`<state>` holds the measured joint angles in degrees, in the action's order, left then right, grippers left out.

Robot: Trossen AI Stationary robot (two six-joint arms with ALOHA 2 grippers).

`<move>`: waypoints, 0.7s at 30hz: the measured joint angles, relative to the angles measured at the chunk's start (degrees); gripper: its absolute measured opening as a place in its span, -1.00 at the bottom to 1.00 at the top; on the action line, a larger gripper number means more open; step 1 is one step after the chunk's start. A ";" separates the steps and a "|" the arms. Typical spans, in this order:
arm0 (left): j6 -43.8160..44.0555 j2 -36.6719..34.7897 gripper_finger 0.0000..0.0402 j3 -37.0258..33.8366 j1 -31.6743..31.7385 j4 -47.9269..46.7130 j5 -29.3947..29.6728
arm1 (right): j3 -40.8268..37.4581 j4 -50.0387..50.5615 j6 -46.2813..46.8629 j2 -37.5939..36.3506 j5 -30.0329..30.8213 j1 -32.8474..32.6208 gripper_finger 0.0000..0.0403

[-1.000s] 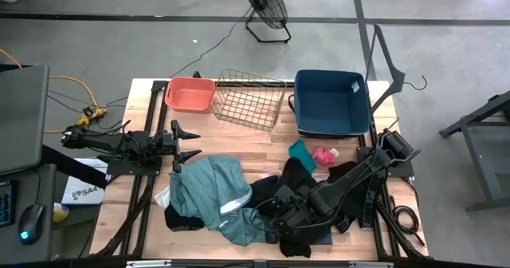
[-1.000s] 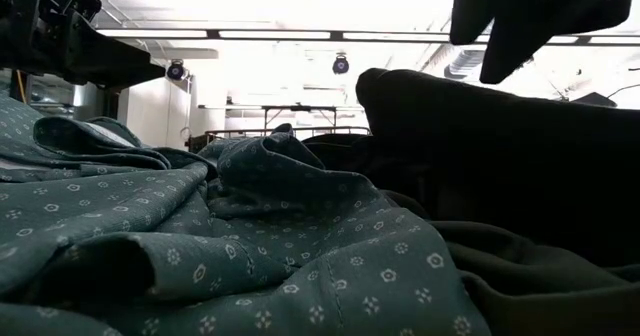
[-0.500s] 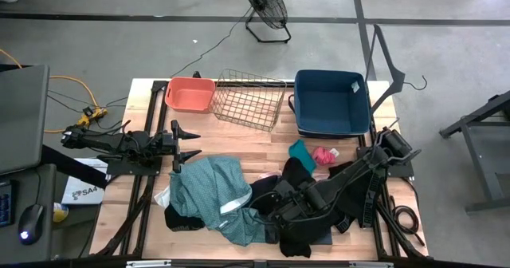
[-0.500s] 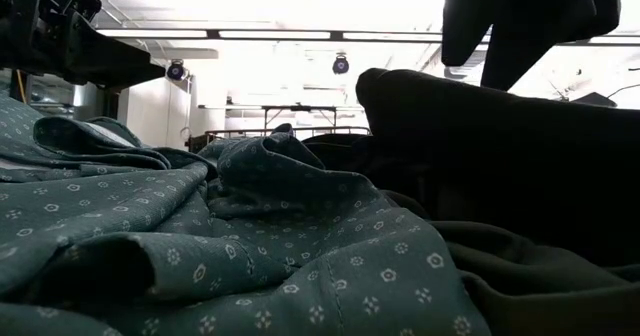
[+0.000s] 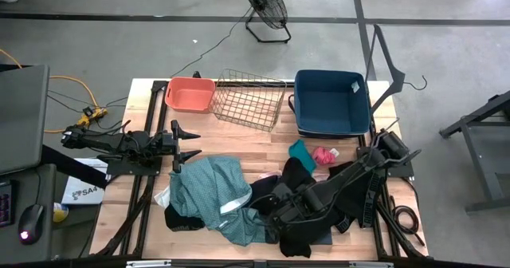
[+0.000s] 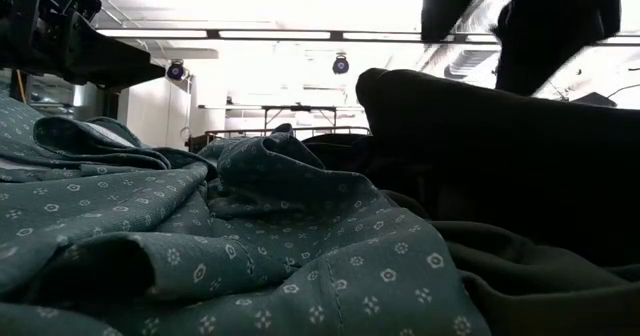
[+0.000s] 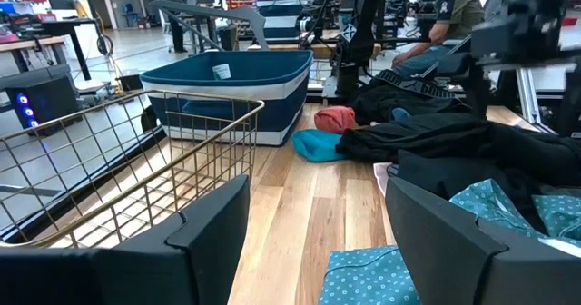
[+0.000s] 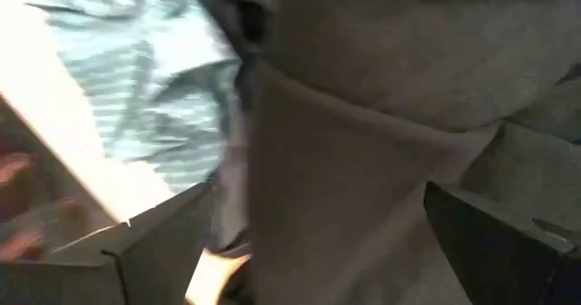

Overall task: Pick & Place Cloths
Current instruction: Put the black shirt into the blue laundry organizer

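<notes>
Black cloth (image 5: 209, 190) sprawls lengthwise across the table beneath the spread right claw (image 5: 278, 218).

Two dark jointed arms, black claws

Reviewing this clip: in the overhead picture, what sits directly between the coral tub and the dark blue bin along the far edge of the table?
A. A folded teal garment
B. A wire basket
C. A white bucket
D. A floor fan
B: the high view shows the wire basket standing between the coral tub and the dark blue bin.
</notes>
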<state>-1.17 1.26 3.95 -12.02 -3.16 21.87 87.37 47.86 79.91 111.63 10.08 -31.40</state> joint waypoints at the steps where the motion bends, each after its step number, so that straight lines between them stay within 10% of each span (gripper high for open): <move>1: -0.02 -0.02 0.26 0.00 -0.01 0.00 0.00 | 0.00 0.12 0.57 0.91 -0.05 0.04 0.95; 11: -0.02 0.00 0.26 0.00 0.01 0.00 0.00 | 0.01 4.81 4.69 4.86 -1.75 1.16 0.75; 21: 0.00 -0.02 0.26 0.00 -0.01 0.00 0.00 | 0.00 9.36 4.51 2.02 -5.41 1.16 -0.30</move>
<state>-1.17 1.24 3.95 -12.03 -3.16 21.87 87.37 57.22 84.42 113.66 4.67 -30.24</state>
